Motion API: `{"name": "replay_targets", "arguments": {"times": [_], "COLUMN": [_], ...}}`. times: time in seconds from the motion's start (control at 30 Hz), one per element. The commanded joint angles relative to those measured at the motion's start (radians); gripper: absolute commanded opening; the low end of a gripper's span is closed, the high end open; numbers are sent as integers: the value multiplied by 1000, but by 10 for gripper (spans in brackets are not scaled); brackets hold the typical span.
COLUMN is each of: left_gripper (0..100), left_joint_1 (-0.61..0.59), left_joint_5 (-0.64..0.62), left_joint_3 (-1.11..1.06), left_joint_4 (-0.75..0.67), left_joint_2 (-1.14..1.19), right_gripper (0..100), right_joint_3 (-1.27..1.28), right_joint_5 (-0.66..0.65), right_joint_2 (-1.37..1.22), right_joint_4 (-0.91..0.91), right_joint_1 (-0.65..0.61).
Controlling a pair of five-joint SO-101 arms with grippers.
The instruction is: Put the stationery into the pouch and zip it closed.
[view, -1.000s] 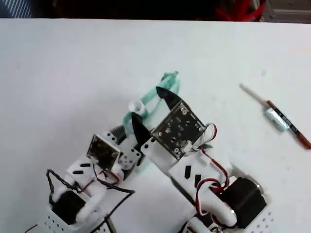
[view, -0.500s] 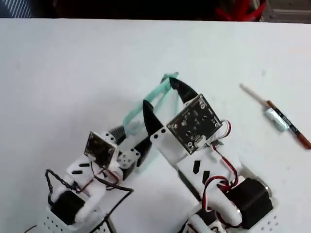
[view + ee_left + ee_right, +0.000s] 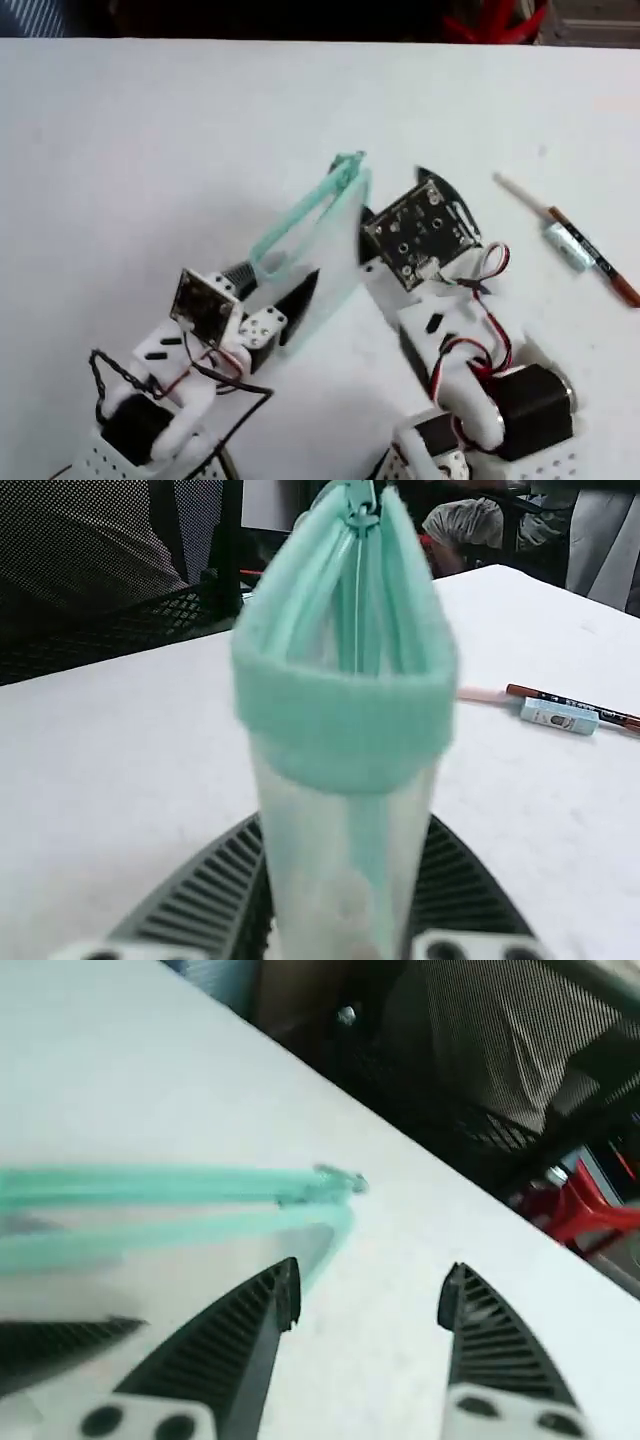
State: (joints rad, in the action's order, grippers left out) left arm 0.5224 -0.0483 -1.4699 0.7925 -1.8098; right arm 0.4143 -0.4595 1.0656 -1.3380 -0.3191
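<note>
Nearest the arm bases, the left gripper [image 3: 283,296] is clamped on the near end of the pouch [image 3: 318,240], its fingers well apart with the width of that end between them. That grip stands the pouch on edge, lifted at a slant with the teal zipper [image 3: 298,212] uppermost. Held this way, the mouth probably faces up for loading, and the body would stay put when the slider is pulled.

In the right wrist view the two teal zipper tapes run apart and meet only at the zip pull [image 3: 340,1182] at the far end, so the mouth looks open. Whether anything already lies inside I cannot tell.

Just beside that far end hangs the right gripper [image 3: 372,1270], spread wide and holding nothing, its fingers clear of the pouch. It sits between the pouch and the loose stationery.

Farther off on the white table [image 3: 150,130] lie a pencil [image 3: 590,258] and a small pale-blue block [image 3: 565,245], possibly an eraser. They touch each other and are well apart from the pouch, so loading looks unfinished.
</note>
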Motion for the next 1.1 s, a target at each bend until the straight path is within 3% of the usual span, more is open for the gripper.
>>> {"name": "replay_targets", "arguments": {"times": [0.0,0.1,0.27,0.4,0.73,0.87,1.07], "left_gripper": [162,162,162,162,161,161,155], "left_joint_1": [-1,-1,-7,-2,-7,-5,-7], "left_joint_5": [0,0,0,0,2,-5,-6], "left_joint_3": [54,54,54,29,20,15,14], "left_joint_4": [6,6,8,-2,-20,-17,-17], "left_joint_2": [-4,-4,-4,-4,-4,-4,-4], "right_gripper": [220,220,220,220,220,219,222], "right_joint_3": [121,322,744,965,1073,968,954], "right_joint_5": [-41,23,227,181,157,273,388], "right_joint_2": [25,73,182,286,476,470,361], "right_joint_4": [-19,105,469,656,611,476,630], "right_joint_1": [246,366,349,340,349,460,676]}}
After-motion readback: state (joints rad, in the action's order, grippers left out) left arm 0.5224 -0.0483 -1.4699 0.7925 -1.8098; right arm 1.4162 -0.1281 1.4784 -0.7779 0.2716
